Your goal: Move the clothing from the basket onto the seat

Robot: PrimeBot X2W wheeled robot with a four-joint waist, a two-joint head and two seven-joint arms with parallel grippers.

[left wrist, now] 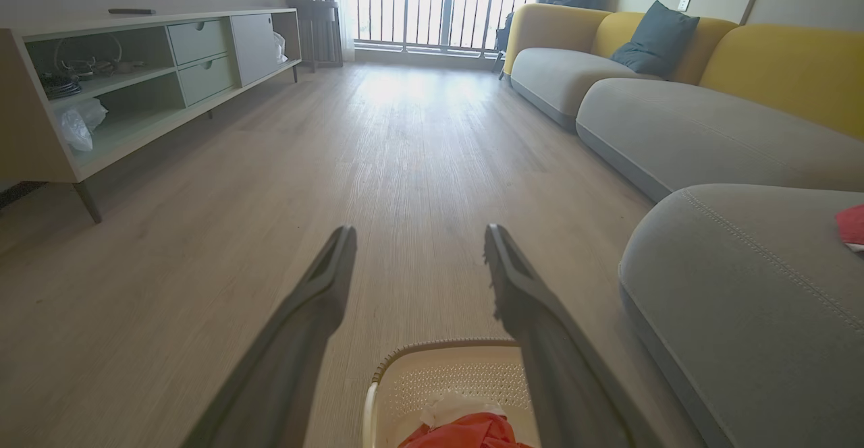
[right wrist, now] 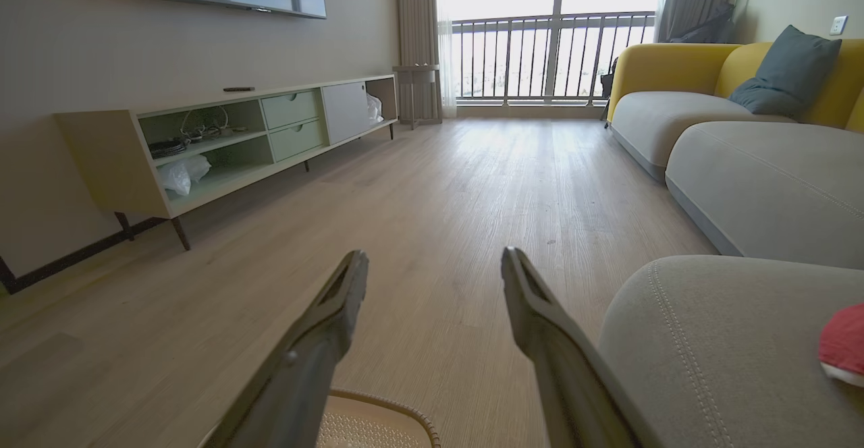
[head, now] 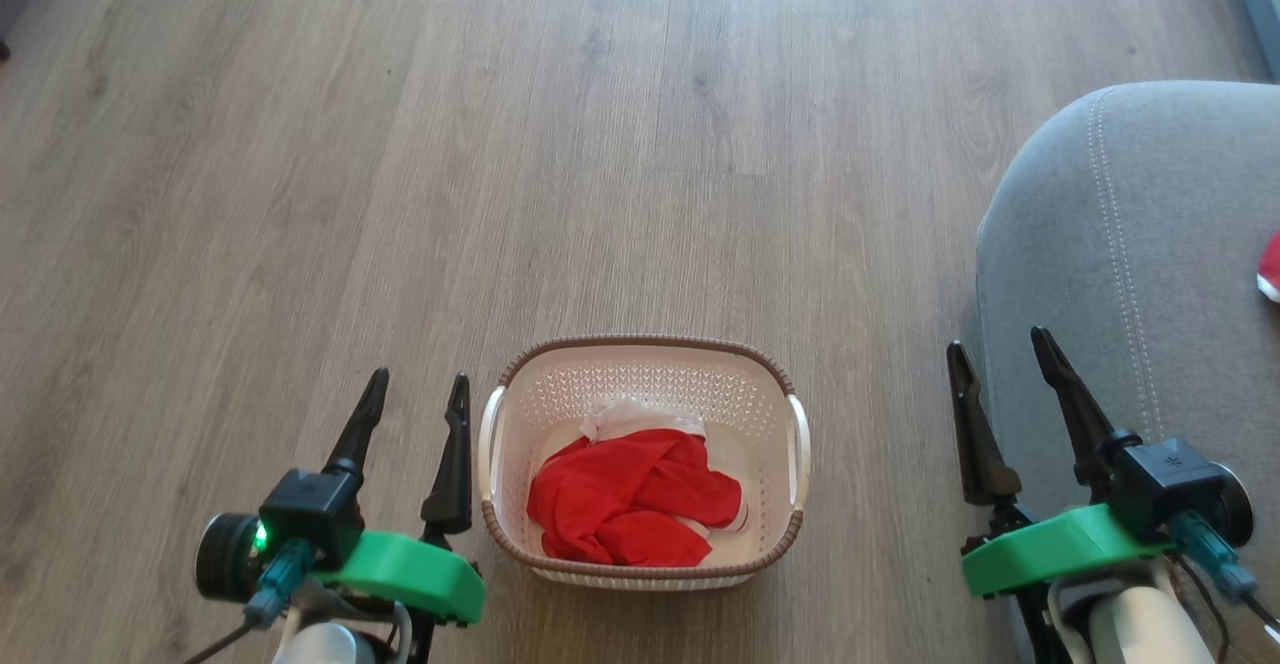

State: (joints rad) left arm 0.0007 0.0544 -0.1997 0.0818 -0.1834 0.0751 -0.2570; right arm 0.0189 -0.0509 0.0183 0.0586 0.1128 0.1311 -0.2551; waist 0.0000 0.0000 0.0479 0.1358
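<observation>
While your left claw (head: 420, 376) and right claw (head: 998, 339) hover wide open, holding nothing, the clothing (head: 630, 504) sits bunched in the basket (head: 640, 384). It's pickup time: dip one claw in, pinch a fold, then swing to the seat (head: 1130, 244).

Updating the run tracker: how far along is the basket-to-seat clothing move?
Done: one red piece already lies on the seat, at the head view's right edge. In hand: nothing. The left gripper and right gripper are both open and empty, either side of the basket. Left: a red and white heap of clothing sits in the basket, untouched.
</observation>
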